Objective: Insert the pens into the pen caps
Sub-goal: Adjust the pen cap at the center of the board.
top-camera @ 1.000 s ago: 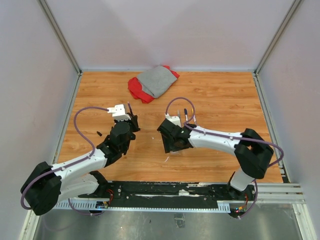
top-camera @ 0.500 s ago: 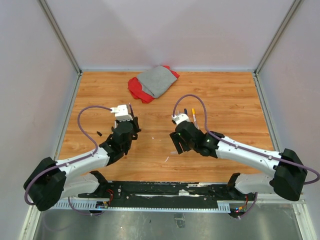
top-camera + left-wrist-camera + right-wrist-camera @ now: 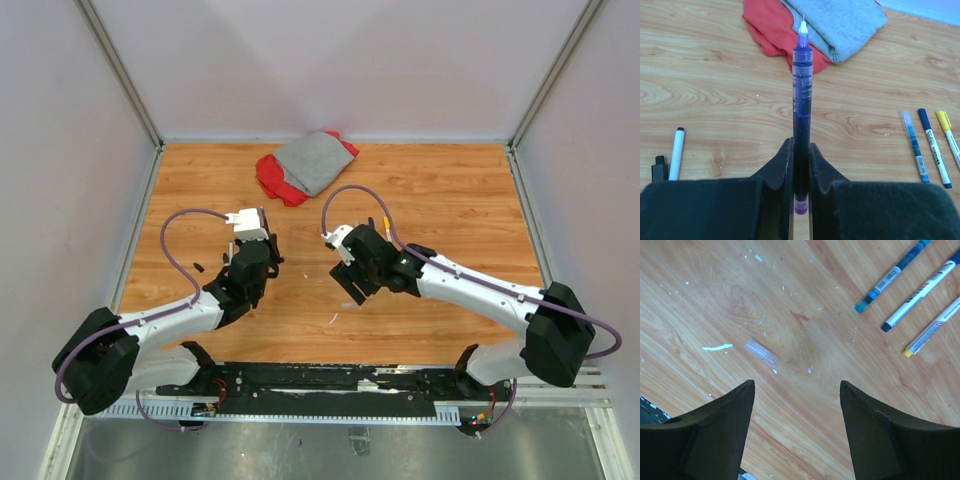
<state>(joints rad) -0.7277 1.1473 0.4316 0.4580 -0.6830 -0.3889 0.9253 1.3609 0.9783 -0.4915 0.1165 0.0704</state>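
So the purple pen point(image 3: 801, 110) is pinched by its tail end in the left fingers point(image 3: 782, 162), which are closed snug on the barrel. It sticks straight out ahead of them with the bare needle tip leading, so it's uncapped and ready to go.

What it needs, I reckon, is the clear cap point(image 3: 760, 351), a little see-through tube lying flat on the table point(image 3: 805, 300), well apart from the row of three pens point(image 3: 912, 290). The right fingers point(image 3: 730, 410) hang spread wide over it with nothing in them. The cap sits just ahead of their tips, nudged toward the finger farther from the row of three. Its long axis lies on a slant, closer to the finger-to-finger line than to straight ahead, so I'd guess the wrist wants a twist before closing, otherwise it'd get squeezed end to end. The right arm is clearly the nearer one for that grab.

A thin white scrap point(image 3: 717, 347) lies just past the cap, on its side away from the row of three, and could be mistaken for it.

A white pen point(image 3: 675, 159) and a black cap point(image 3: 659, 168) lie side by side across the purple pen from the row of three.
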